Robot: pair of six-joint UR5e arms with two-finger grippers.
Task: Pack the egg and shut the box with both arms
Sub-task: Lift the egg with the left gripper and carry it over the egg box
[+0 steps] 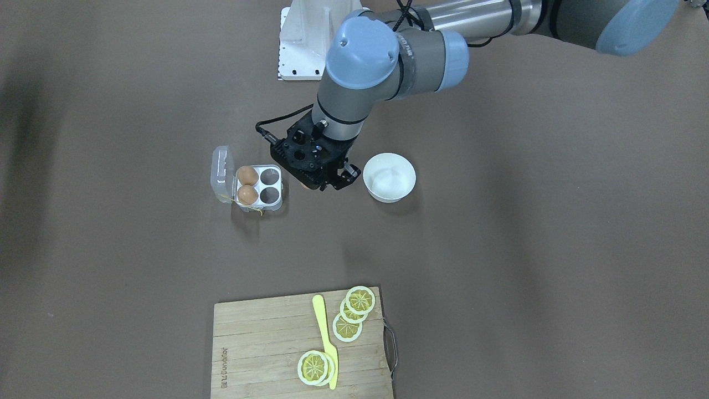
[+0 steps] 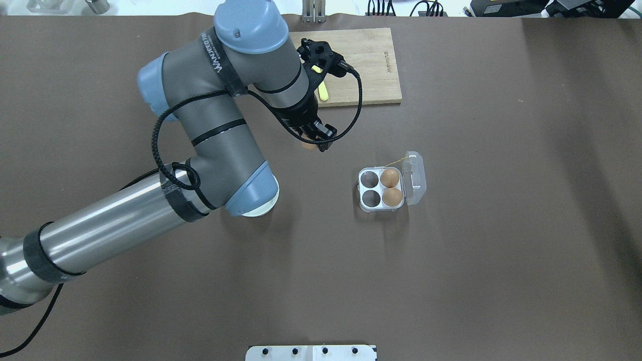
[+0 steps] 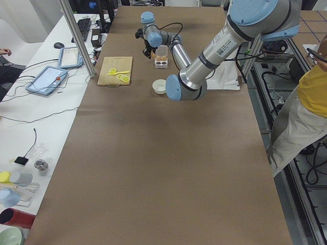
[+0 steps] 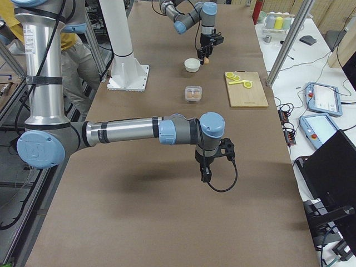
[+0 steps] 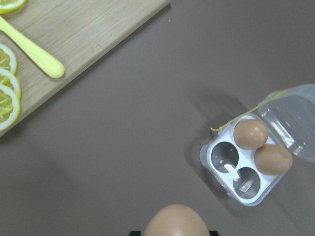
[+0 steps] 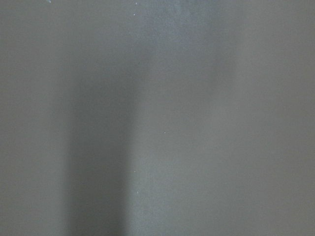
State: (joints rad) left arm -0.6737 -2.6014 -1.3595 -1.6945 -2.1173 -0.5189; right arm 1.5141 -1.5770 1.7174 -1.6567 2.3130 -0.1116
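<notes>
Left gripper (image 2: 312,142) fingers clamp the small smooth light-brown egg (image 5: 174,222). The clear plastic four-cell carton (image 5: 244,169) lies rightward of them, well apart, empty cells nearest. Right gripper (image 4: 206,176) finger state: cannot tell.

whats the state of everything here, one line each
box, open, lid folded back, two cells filled, two empty
left gripper, shut on the egg
egg, held, not yet in the box
right gripper, cannot tell if open or shut
bowl, upright, empty
</notes>
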